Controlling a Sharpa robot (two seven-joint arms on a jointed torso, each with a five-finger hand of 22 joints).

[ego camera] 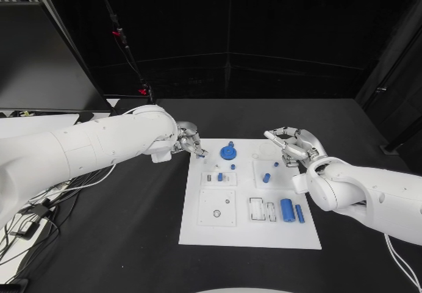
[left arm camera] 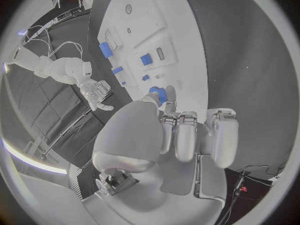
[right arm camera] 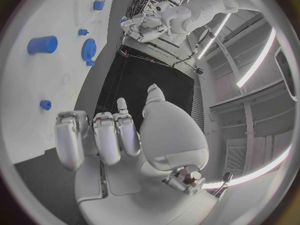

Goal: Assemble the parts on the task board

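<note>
1. Black table point(ego camera: 123, 244) carries the white task board point(ego camera: 250, 235) at its middle, under dark walls
2. Blue parts sit on the board: a gear point(ego camera: 228, 151) near the far edge, a small peg point(ego camera: 266, 178) mid-board, and two cylinders point(ego camera: 288, 210) lying toward the near right
3. Left robot hand point(ego camera: 187, 143) hovers at the board's far left corner just beside the gear; it holds a small blue part
4. Right robot hand point(ego camera: 293, 145) hangs over the far right edge, fingers apart and empty
5. Risk: a careless reach by the left robot hand could knock the gear askew, or roll loose cylinders
</note>
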